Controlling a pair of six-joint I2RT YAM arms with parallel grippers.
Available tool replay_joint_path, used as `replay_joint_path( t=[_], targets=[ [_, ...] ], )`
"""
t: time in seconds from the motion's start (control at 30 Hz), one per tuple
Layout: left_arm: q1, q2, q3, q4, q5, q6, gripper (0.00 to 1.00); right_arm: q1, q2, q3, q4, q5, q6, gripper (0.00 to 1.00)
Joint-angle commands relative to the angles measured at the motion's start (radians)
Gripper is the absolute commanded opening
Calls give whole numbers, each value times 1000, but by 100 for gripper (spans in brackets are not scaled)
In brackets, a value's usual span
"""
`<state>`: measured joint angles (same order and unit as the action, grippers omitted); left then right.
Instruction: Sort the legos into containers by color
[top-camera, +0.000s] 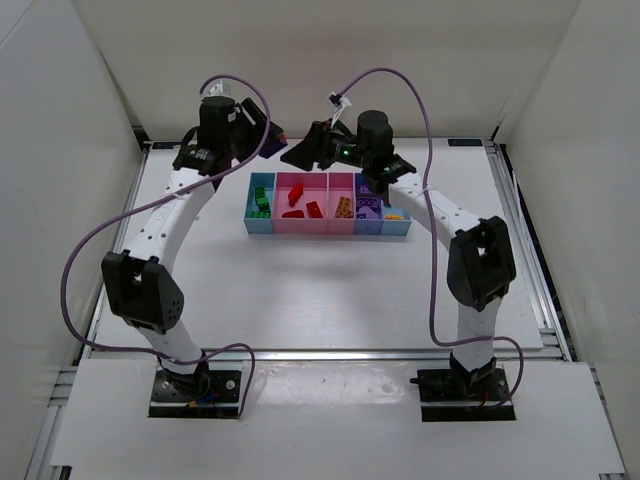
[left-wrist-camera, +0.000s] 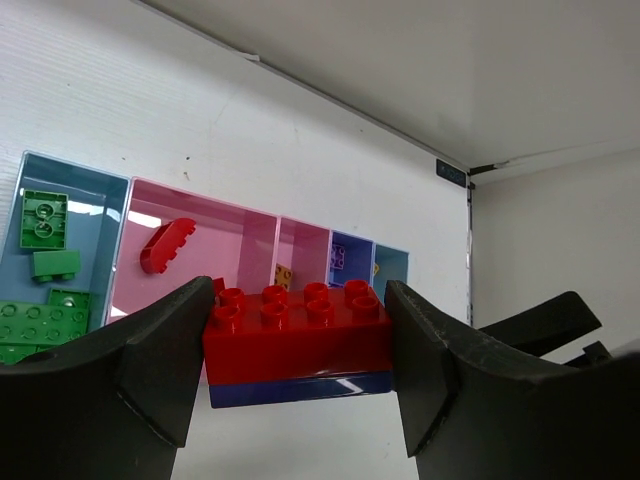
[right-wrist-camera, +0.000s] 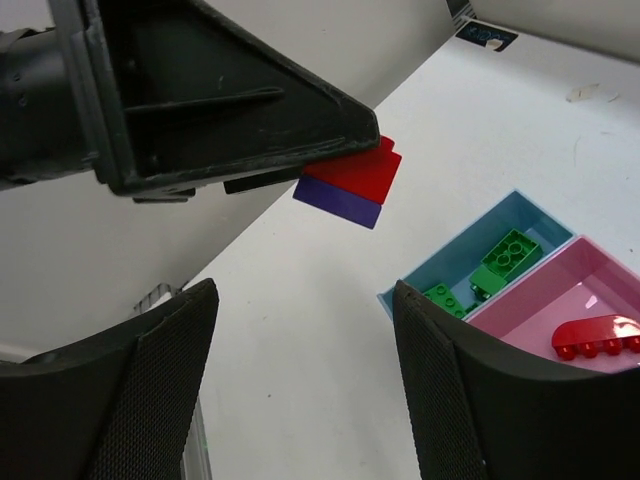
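My left gripper (left-wrist-camera: 298, 345) is shut on a red lego (left-wrist-camera: 297, 325) with a dark purple plate (left-wrist-camera: 300, 387) stuck under it, held in the air behind the left end of the containers (top-camera: 327, 231). It also shows in the top view (top-camera: 272, 134) and the right wrist view (right-wrist-camera: 352, 172). My right gripper (right-wrist-camera: 305, 300) is open and empty, facing the left one just behind the bins (top-camera: 300, 152). The bins hold green legos (top-camera: 261, 198), red legos (top-camera: 300, 203), an orange one (top-camera: 343, 207), purple ones (top-camera: 368, 206) and a yellow one (top-camera: 395, 213).
The row of bins sits at the back middle of the white table (top-camera: 320, 290). White walls close in the back and sides. Purple cables (top-camera: 430, 200) arch over both arms. A metal rail (top-camera: 525, 250) runs along the table's right edge.
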<state>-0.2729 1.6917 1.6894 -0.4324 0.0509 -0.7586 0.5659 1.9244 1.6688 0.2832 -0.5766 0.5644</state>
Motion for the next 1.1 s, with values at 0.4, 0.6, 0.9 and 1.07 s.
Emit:
replay_joint_path(
  t=[0.4, 0.6, 0.9, 1.07],
  targets=[
    [-77, -52, -13, 44, -167, 61, 10, 46, 51, 134, -38, 147, 114, 70],
    [-78, -55, -17, 53, -171, 50, 10, 43, 45, 137, -88, 205, 144, 67],
    [-63, -70, -27, 93, -125, 51, 10, 19, 38, 120, -137, 245, 161, 68],
    [-61, -69, -28, 103, -106, 47, 10, 3, 44, 118, -144, 227, 205, 72]
  ],
)
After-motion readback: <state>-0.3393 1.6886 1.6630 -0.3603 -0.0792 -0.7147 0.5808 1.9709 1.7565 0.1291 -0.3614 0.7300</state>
